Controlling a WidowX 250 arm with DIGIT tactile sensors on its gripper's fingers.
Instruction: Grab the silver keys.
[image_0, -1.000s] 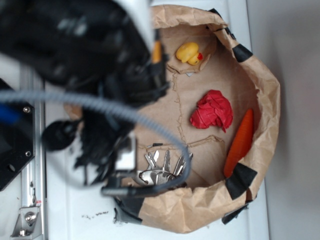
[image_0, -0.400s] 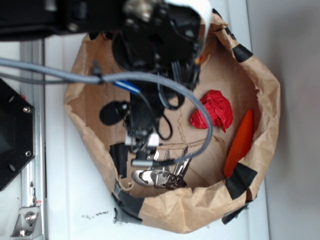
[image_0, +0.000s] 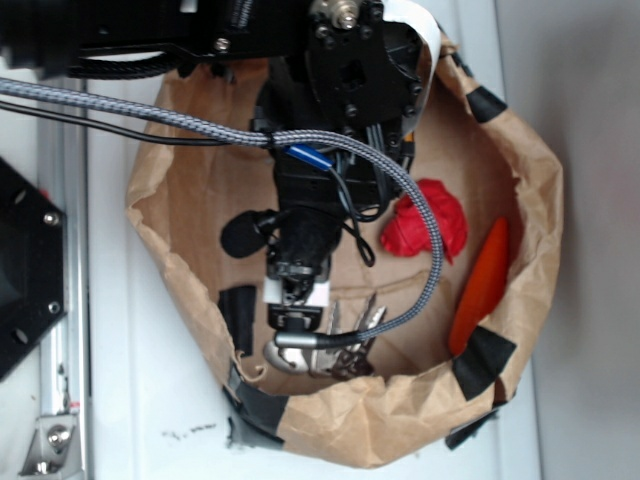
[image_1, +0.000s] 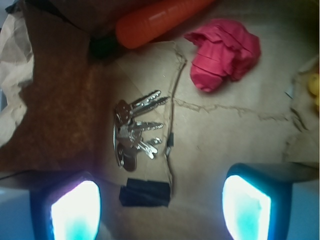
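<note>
While your gripper (image_1: 160, 210) hangs with jaws spread wide and empty, the silver keys (image_1: 134, 132) lie on the brown paper nest's (image_0: 400, 420) floor, nearer the left finger. You're mid-approach: centre over them, then descend. Red crumpled wad (image_1: 225, 55) and orange carrot (image_1: 160, 20) sit clear beyond.

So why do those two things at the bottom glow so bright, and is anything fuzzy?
In the wrist view, the gripper fingertips are overexposed, glowing white-cyan and blurred because they sit so close to the lens; the silver keys are fairly sharp, with small glints. In the exterior view, the arm casts shadow over the keys, and the braided cable looks sharp.
</note>
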